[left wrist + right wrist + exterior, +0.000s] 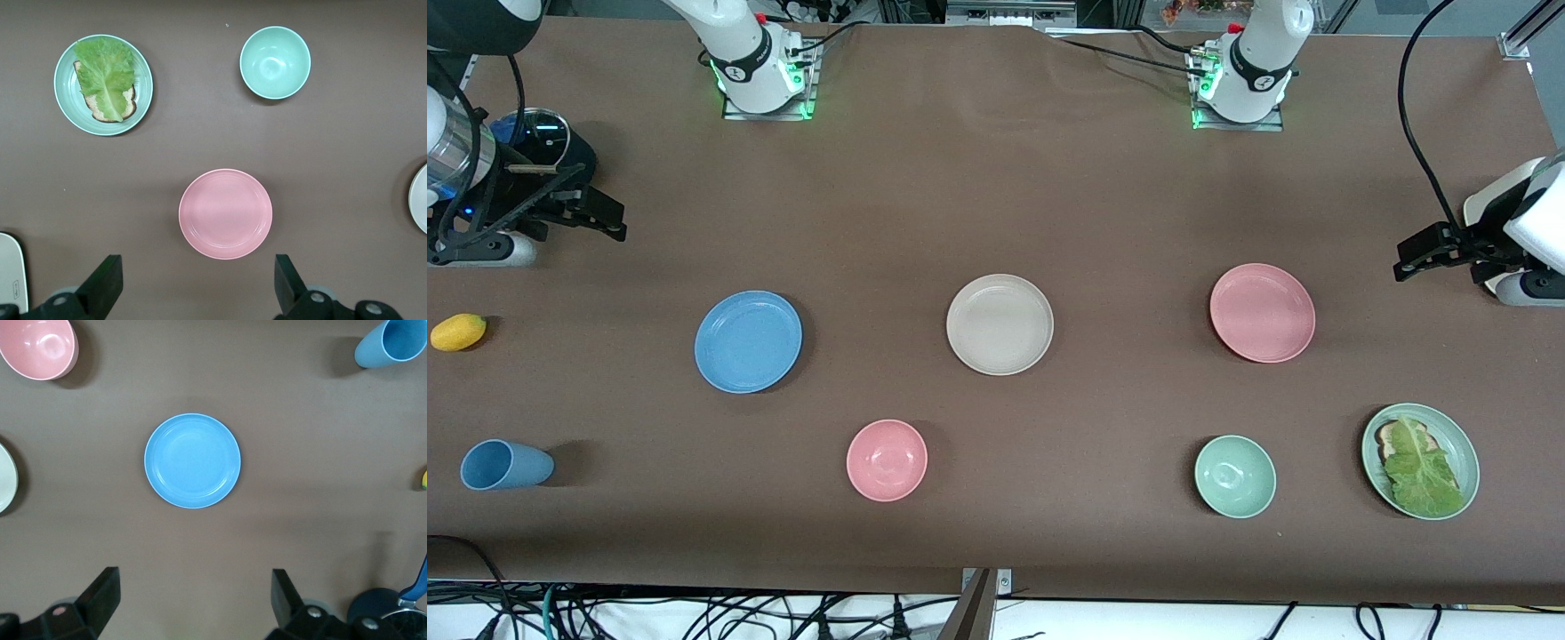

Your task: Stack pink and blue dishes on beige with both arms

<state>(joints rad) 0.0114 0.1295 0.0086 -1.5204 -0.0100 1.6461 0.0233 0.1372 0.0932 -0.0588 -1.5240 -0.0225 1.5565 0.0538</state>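
Brown matte desk [996,178] w/ black cables along its near edge, round beige plate [1000,324] in the middle, round light blue plate [748,340] toward right arm's end, round pink plate [1262,312] toward left arm's end, left gripper [197,283] open above desk by pink plate, right gripper [193,600] open above desk by blue plate, both holding nothing, no writing to read.

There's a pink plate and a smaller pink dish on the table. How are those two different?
The pink plate is wide and shallow; the pink bowl is smaller across and deeper. The plate lies toward the left arm's end of the table, farther from the front camera; the bowl lies nearer that camera, closer to the beige plate. Both are round, pink, empty and upright.
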